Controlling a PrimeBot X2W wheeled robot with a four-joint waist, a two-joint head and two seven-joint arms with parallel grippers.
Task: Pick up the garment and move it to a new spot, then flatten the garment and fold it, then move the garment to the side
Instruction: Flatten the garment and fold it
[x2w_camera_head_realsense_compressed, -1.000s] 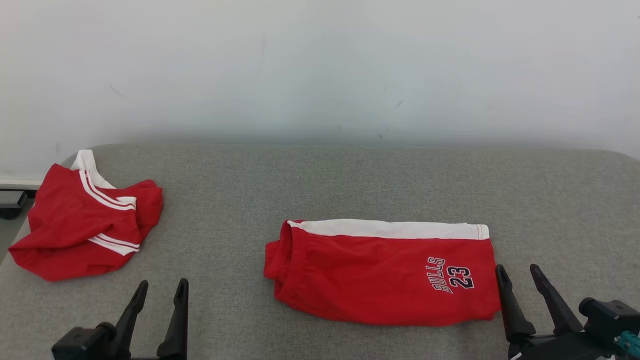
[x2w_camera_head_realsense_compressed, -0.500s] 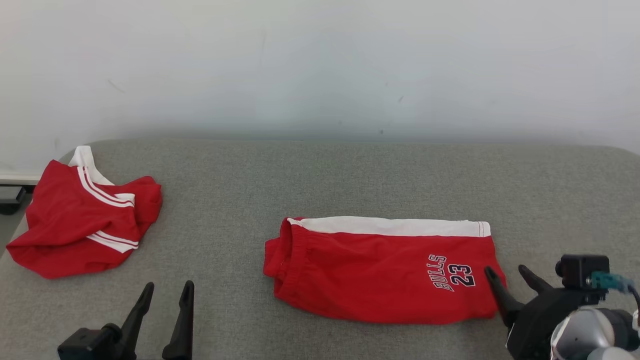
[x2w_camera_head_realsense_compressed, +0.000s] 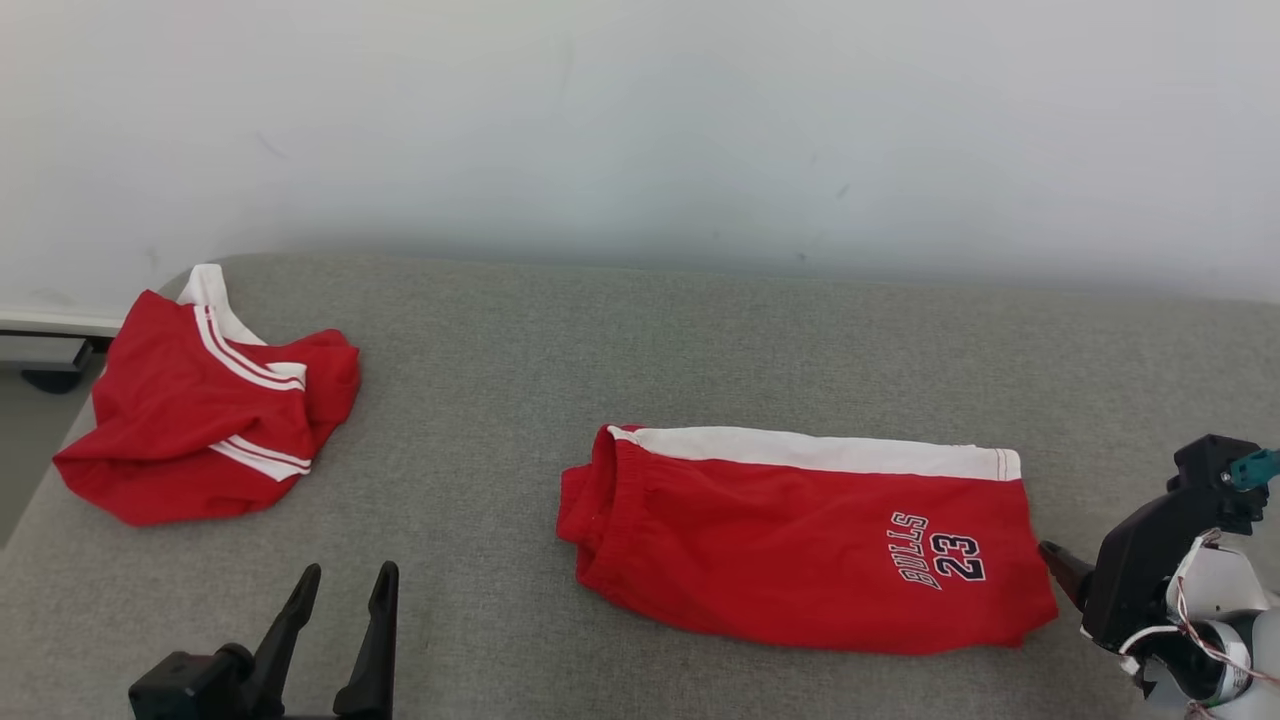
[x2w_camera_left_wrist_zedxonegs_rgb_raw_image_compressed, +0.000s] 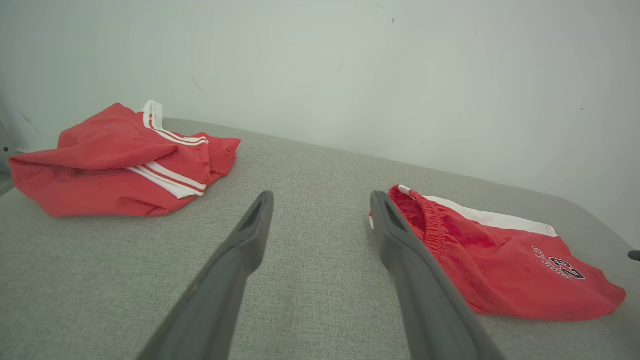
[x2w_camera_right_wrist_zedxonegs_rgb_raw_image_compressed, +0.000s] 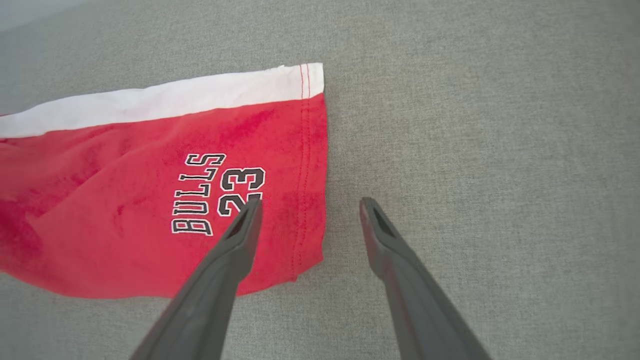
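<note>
Folded red shorts w/ white band & BULLS 23 print (x2w_camera_head_realsense_compressed: 800, 545) lie flat mid grey fabric bench (x2w_camera_head_realsense_compressed: 640, 340). Right claw (x2w_camera_right_wrist_zedxonegs_rgb_raw_image_compressed: 307, 205) wide open, empty, astride shorts' hem. Left claw (x2w_camera_head_realsense_compressed: 345, 575) open, empty.

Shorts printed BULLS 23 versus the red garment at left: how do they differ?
The shorts lie flat, folded neatly; the left garment sits crumpled in a heap. The shorts carry a dark print; the left garment shows none. The shorts have one broad white band; the left garment has thin paired white stripes. Both are red with white trim, on the grey surface.
</note>
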